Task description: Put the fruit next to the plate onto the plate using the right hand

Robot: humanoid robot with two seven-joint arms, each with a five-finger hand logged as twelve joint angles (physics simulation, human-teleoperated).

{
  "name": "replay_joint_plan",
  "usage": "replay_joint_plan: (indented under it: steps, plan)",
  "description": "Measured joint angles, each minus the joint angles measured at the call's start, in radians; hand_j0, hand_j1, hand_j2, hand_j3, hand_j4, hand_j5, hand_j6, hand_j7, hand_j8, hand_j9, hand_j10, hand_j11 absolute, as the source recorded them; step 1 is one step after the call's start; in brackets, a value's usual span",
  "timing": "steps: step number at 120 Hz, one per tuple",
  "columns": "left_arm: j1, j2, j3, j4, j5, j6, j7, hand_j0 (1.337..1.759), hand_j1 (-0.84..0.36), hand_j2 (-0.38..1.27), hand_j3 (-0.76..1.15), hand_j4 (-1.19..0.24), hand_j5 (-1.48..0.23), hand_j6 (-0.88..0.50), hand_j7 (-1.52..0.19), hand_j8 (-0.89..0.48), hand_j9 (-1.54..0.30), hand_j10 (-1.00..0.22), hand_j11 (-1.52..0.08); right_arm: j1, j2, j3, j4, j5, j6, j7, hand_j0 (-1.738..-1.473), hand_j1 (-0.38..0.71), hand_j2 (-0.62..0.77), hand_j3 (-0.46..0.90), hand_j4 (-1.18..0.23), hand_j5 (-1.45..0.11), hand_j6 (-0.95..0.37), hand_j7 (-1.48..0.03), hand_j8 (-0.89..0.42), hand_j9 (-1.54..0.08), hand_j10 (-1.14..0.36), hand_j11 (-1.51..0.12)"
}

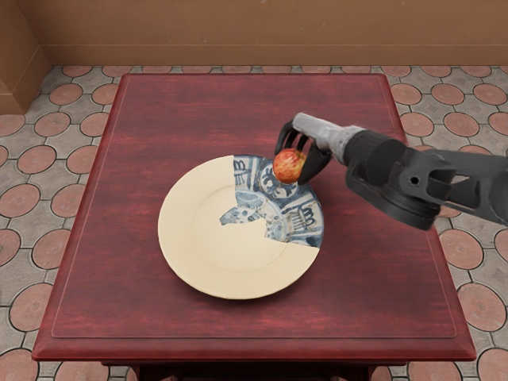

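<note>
**Right hand clamped on the fruit, over the plate's far rim**

Right hand (311, 155) on my screen, and it is closed around the fruit (290, 166). The dark fingers (283, 135) curl over the top and down the near side, and the palm backs it from the right. That is a full wrap, not a pinch, and only the front face of the fruit shows between the digits. It is small and round, red shading into yellow, and looks like an apple.

The fruit sits in the grip over the upper right edge of the plate (198, 230), right where the rim meets the blue patterned wedge (286, 218). I cannot tell from this angle whether it is touching the plate or held clear of it. I read it as held, not set down.

Behind the hand, a grey wrist section runs into the bulky black forearm (397, 181). The arm comes in from the right edge and slants up and left across the table's right side.

The plate is mostly plain cream and lies flat near the middle of the dark red table (159, 119), with the blue pattern confined to its right part. Around the table I see a floor of rounded reddish tiles (48, 127) and a brown wall (238, 24) along the top.
</note>
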Motion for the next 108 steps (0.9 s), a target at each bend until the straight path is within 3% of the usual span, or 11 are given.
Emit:
replay_joint_plan:
  steps: [80,89,108]
  plan:
    - [0.000,0.000,0.000,0.000,0.000,0.000,0.000,1.658,0.35,0.00,0.00,0.00,0.00,0.00,0.00,0.00,0.00,0.00,0.00,-0.092,0.111,0.001,-0.002,-0.002,-0.005,0.000,-1.653,0.25,0.21,0.00,-0.58,-0.94,-0.42,-0.92,-0.49,-0.92,-0.71,-0.92]
    - [0.000,0.000,0.000,0.000,0.000,0.000,0.000,1.658,0.35,0.00,0.00,0.00,0.00,0.00,0.00,0.00,0.00,0.00,0.00,-0.103,0.113,0.001,-0.004,-0.003,-0.008,0.000,-1.653,0.23,0.15,0.00,-0.57,-0.93,-0.41,-0.92,-0.48,-0.92,-0.71,-0.91]
    - [0.000,0.000,0.000,0.000,0.000,0.000,0.000,1.658,0.35,0.00,0.00,0.00,0.00,0.00,0.00,0.00,0.00,0.00,0.00,-0.111,0.108,0.062,0.019,0.017,-0.012,0.001,-1.656,-0.06,0.08,0.00,-0.29,-0.45,-0.21,-0.45,-0.24,-0.44,-0.34,-0.44]
